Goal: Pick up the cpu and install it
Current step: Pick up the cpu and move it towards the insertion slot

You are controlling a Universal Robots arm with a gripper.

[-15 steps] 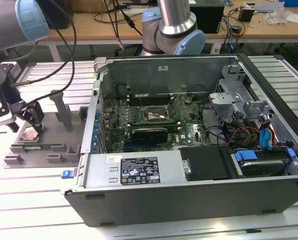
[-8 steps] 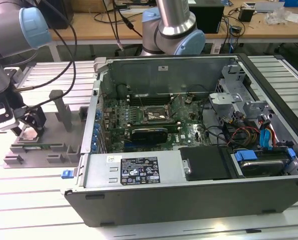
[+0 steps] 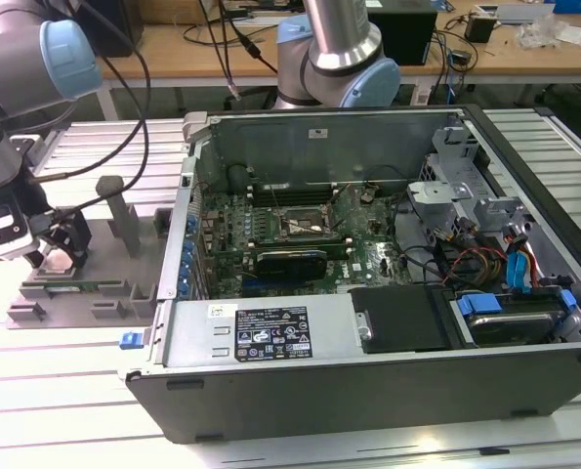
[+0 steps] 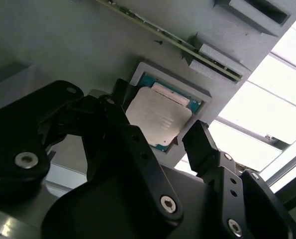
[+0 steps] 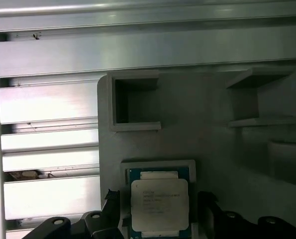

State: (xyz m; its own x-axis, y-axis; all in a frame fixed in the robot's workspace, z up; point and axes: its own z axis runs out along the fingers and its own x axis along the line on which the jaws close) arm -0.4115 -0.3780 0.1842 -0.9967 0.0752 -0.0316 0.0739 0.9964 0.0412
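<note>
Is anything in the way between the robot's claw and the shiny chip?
Nothing visible is. In both wrist views the open gripper hangs right over the chip, straddling it with a gap on each side. The chip lies flat in its pocket in the grey holder.

— Is any writing readable here?
— None. The black rectangular label (image 3: 270, 334) on the open grey metal computer case (image 3: 194, 337), lower middle of the exterior view, bears white marks too small to read.
— And the small, flat, square, silver-topped cpu (image 5: 159, 198)?
— Faint printed lines in both wrist views, illegible.
</note>
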